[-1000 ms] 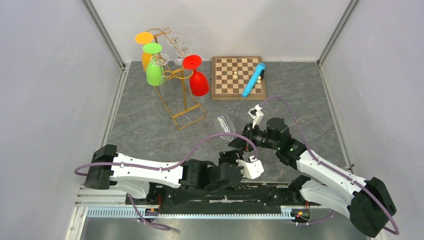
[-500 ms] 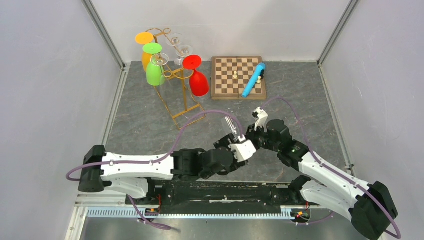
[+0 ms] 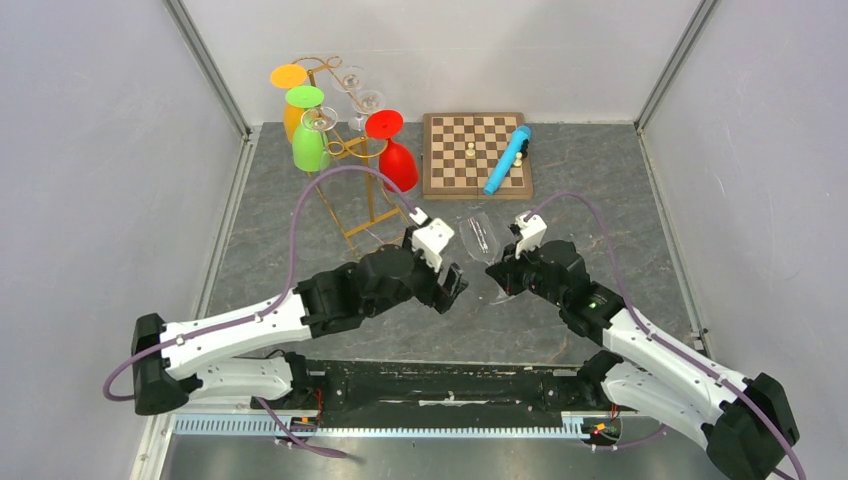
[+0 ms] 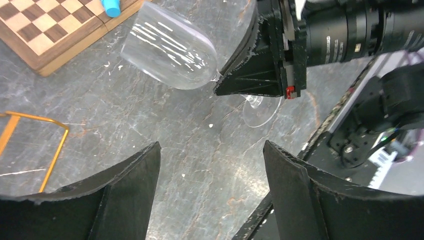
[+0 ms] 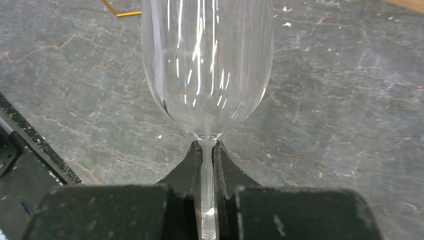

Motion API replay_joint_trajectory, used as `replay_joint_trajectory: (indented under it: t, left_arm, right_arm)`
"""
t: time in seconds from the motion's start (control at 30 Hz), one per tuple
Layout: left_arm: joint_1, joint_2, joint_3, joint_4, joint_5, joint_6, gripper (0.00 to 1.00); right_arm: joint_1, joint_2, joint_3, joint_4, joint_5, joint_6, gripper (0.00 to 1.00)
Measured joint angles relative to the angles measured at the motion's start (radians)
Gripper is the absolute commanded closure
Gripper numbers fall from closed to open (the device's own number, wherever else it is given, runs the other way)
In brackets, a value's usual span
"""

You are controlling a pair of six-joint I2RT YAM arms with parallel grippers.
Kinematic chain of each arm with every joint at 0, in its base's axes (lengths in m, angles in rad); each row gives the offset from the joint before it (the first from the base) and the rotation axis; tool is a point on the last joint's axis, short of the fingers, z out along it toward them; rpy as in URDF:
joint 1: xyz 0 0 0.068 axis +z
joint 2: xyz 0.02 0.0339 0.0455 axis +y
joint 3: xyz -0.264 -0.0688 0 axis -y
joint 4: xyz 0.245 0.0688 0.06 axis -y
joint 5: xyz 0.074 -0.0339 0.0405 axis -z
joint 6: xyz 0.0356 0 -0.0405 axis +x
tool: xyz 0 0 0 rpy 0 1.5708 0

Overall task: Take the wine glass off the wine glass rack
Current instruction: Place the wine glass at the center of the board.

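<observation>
Though faint overhead, wine glass (image 5: pixel 207 65) sharp wrist-side.

Clear wine glass (image 3: pixel 480 236) tilts, stem clamped in right pincer (image 3: pixel 501 272), apart from upright gold rack (image 3: pixel 372 200).

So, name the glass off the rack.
The clear wine glass, stem pinched in the right hand; the rest, like the red glass and green glass, hang on the rack.

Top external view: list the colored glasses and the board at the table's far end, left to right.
orange glass → green glass → red glass → chessboard
</observation>
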State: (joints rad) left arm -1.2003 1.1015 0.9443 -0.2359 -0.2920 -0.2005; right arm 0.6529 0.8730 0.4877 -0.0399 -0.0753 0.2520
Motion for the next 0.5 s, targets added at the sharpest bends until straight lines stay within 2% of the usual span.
replay_joint_trajectory:
  t: [0.5]
  left_arm:
    - [0.241,-0.055,-0.018,0.007,0.218,-0.298,0.19]
  right_arm:
    - [0.0,-0.036,-0.004,-0.069,0.092,-0.226,1.0]
